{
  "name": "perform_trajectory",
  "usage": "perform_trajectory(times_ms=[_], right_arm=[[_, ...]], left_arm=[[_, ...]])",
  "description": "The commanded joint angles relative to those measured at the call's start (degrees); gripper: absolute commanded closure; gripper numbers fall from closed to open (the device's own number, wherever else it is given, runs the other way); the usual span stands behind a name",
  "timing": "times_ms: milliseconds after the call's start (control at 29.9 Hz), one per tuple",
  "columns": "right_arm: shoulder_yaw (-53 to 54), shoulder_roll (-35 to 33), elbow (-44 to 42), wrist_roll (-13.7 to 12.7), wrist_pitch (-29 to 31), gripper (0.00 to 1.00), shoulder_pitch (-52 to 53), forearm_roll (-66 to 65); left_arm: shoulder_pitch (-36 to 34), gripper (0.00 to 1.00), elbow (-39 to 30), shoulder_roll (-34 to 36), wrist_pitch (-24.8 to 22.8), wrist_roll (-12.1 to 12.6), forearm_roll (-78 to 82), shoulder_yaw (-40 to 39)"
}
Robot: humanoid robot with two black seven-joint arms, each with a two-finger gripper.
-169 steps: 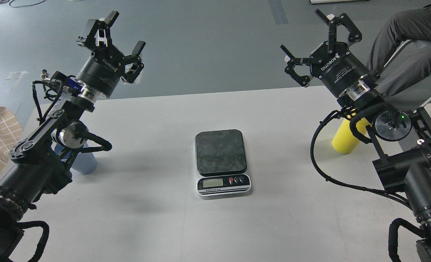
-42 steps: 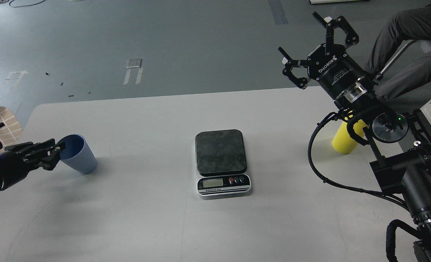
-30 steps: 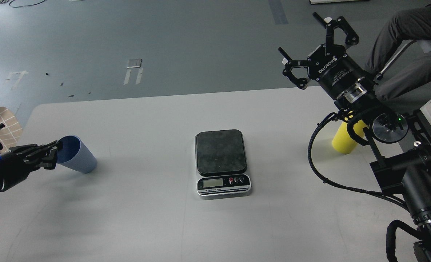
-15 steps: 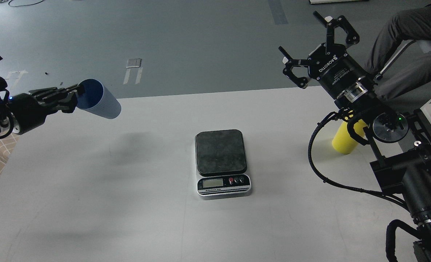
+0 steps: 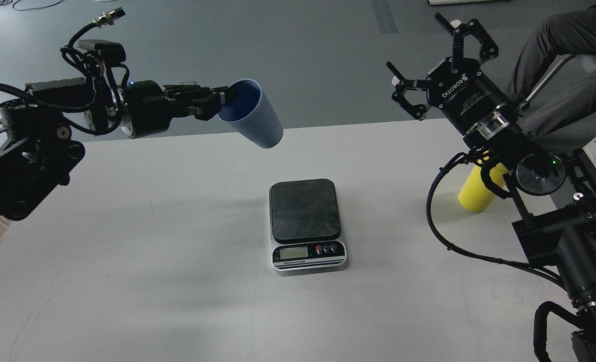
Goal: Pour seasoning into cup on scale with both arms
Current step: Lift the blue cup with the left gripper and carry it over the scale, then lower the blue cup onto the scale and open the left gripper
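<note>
Since the frame half a second back, the left pincer point(image 5: 223, 102) has carried the cup point(image 5: 252, 114) up and rightward, from over the desk's far-left area to a spot above its far edge, nearer the scale point(image 5: 306, 221); the right arm shows no real change. Left pincer: fingers pressed together on the cup's rim at its left side, one finger seemingly inside the mouth, so the cup hangs clear of the desk point(image 5: 152, 261), tilted with its open mouth up and to the left and its base down and to the right. Cup is not yet over the scale platform; it sits behind and slightly left of it in the view. Scale platform bare, display toward the near side. Right pincer point(image 5: 436, 55): fingers spread wide, pinching nothing, raised above the desk's far-right corner. The seasoning point(image 5: 474, 193) stands on the desk at right, mostly hidden behind the right arm and cables; only the lower yellow body shows, nozzle not visible. Step in hand, as judged: transport of the cup to the scale. Next move calls for bringing the cup upright, lowering it squarely onto the platform and releasing; a rim pinch on a tilted cup could tip it on contact. The right arm then has to reach the seasoning.
</note>
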Motion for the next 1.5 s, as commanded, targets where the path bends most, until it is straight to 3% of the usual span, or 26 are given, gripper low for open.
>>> perform_trajectory(times_ms=[0,601,702,1470], right_arm=[[0.0,0.0,-0.1,0.0,0.0,0.00,0.1,0.0],[0.1,0.1,-0.2,0.0,0.0,0.00,0.2,0.0],[0.2,0.0,-0.1,0.0,0.0,0.00,0.1,0.0],[0.3,0.5,-0.1,0.0,0.0,0.00,-0.3,0.0]], left_arm=[[-2.1,1.00,0.0,-3.4,-0.5,0.0,0.1,3.6],[-4.8,1.00,2.4,-13.6,-0.6,0.0,11.9,11.4],[-4.9,1.00,3.0,-13.9,-0.6,0.0,13.5,14.2],[-3.8,1.00,5.7,-13.3,-0.4,0.0,13.6,15.3]])
